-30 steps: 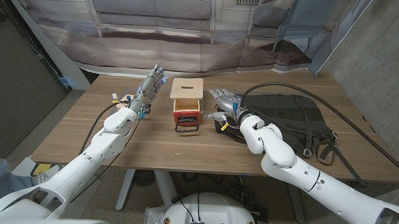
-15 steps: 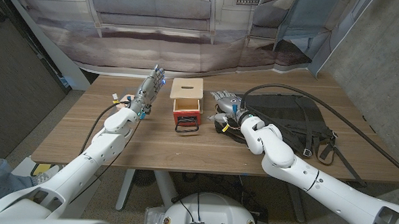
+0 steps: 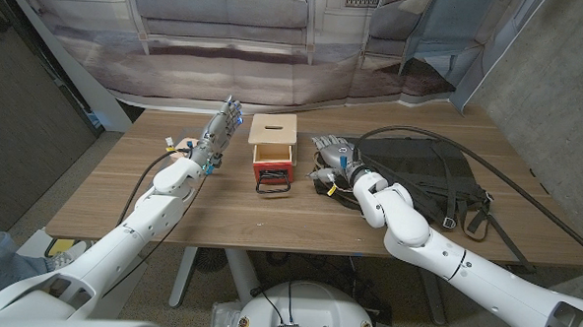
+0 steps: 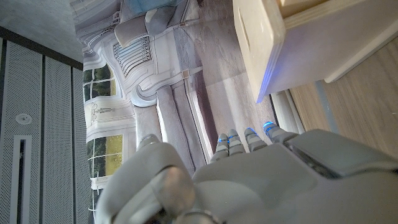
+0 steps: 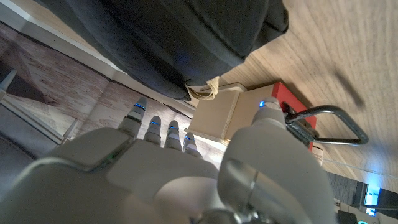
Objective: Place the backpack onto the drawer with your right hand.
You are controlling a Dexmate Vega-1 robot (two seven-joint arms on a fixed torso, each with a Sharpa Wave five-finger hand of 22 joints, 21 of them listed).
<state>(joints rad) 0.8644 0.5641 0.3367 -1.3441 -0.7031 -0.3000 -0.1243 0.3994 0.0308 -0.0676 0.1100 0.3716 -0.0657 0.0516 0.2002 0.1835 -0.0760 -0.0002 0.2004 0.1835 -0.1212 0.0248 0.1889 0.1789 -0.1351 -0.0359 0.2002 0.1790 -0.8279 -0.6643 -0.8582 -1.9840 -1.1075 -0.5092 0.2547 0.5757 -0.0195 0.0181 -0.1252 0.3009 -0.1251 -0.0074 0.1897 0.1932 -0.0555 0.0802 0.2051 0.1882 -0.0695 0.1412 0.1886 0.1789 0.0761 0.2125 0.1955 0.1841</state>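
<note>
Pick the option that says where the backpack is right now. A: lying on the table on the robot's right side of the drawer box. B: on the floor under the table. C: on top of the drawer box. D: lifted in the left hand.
A: the head view shows the black backpack lying on the table, right of the small wooden drawer box, whose top is bare.

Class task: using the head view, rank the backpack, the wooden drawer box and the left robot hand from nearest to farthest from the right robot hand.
1. Backpack: right beside the right robot hand, on its outer side.
2. Wooden drawer box: mid-table, just inward of that hand.
3. Left robot hand: beyond the box, on the table's left side.
</note>
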